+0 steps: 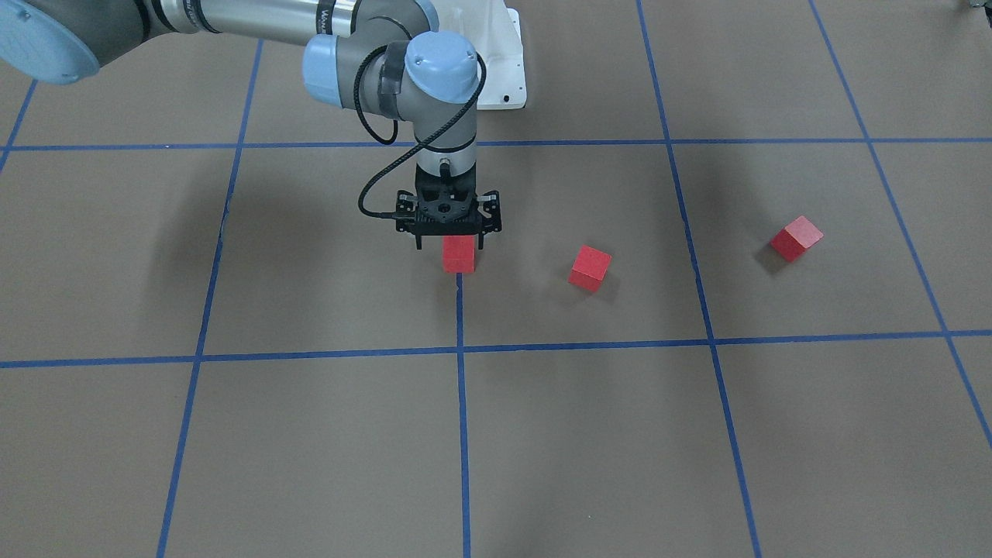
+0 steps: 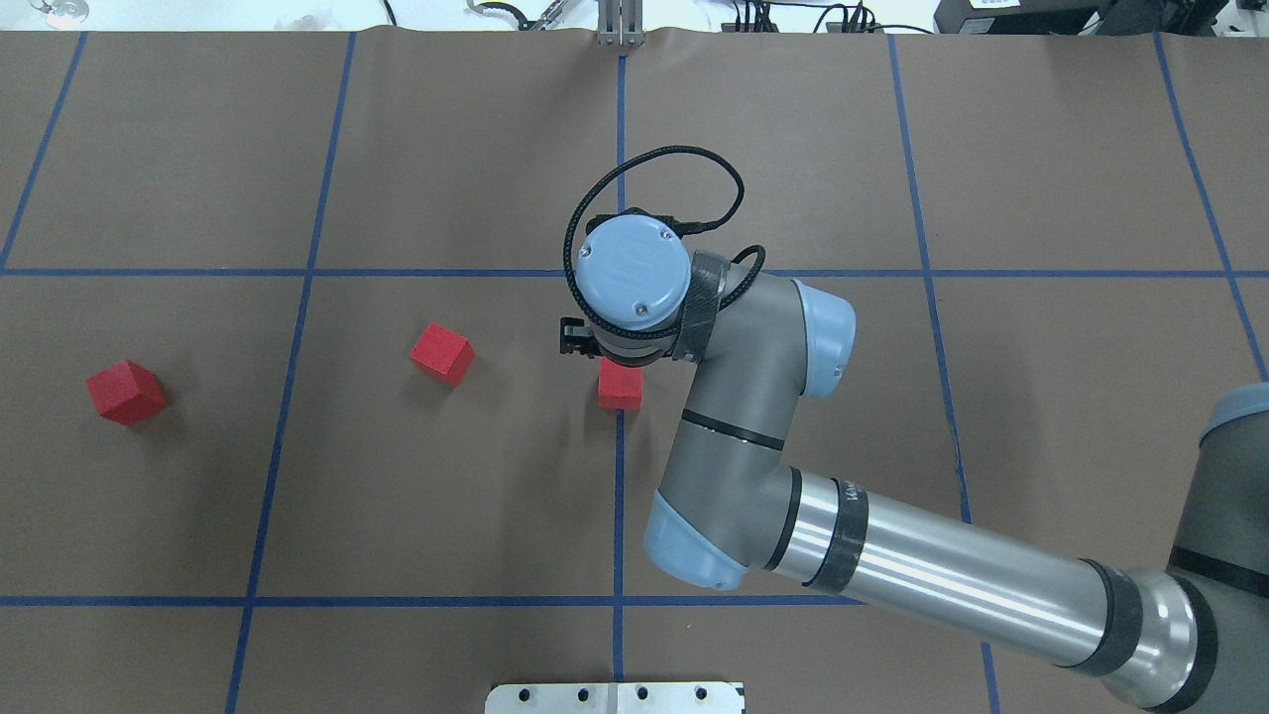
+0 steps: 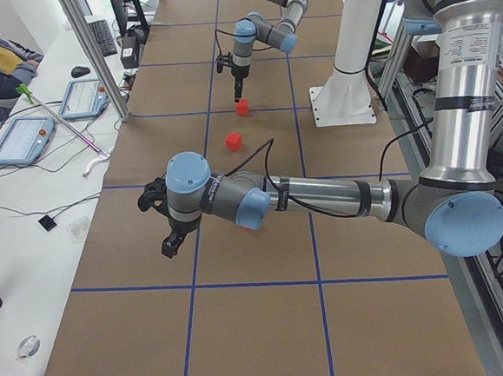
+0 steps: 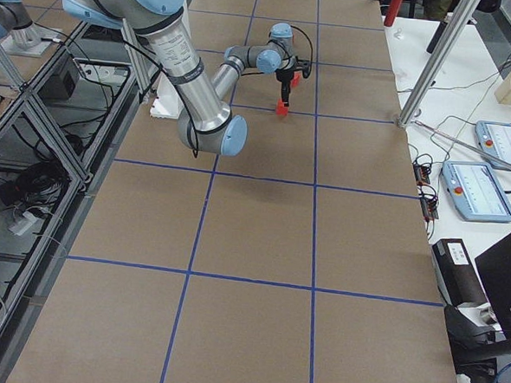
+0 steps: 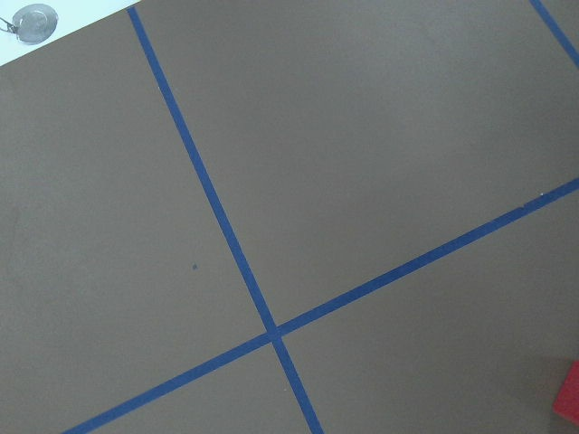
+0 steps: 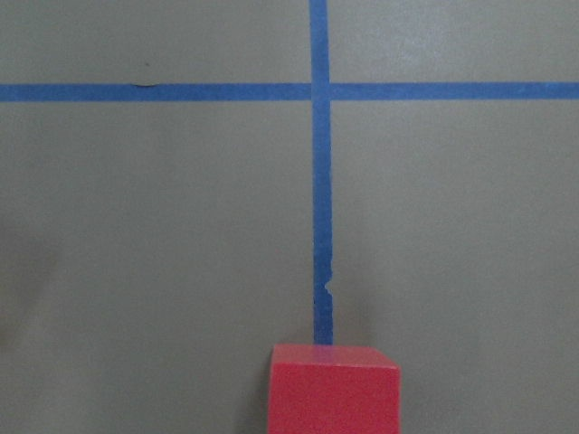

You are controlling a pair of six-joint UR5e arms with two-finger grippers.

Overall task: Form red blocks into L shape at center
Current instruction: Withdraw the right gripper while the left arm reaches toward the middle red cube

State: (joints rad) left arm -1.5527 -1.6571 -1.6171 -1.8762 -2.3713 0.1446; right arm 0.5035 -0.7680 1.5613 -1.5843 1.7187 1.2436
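The right tool [image 1: 450, 246] is hanging open, jaws above a red block [image 1: 458, 254] sitting on the worktop's [image 1: 310, 434] middle tape line [image 1: 463, 403]. This looks like picking up the first piece. Next comes fetching the second block [image 1: 590, 267], then the third block [image 1: 795, 238]. The jaws are not touching any block. The left tool [image 3: 170, 240] is showing only from the side, but it is open.

One arm works at the middle, the other stretches out low.
The right arm [image 2: 922, 565] bends at the elbow, its wrist vertical and the right gripper [image 1: 450, 246] pointing straight down with jaws spread apart. The left arm [image 3: 339, 197] lies level, its left gripper [image 3: 170, 243] pointing down above the surface; its jaws are apart.
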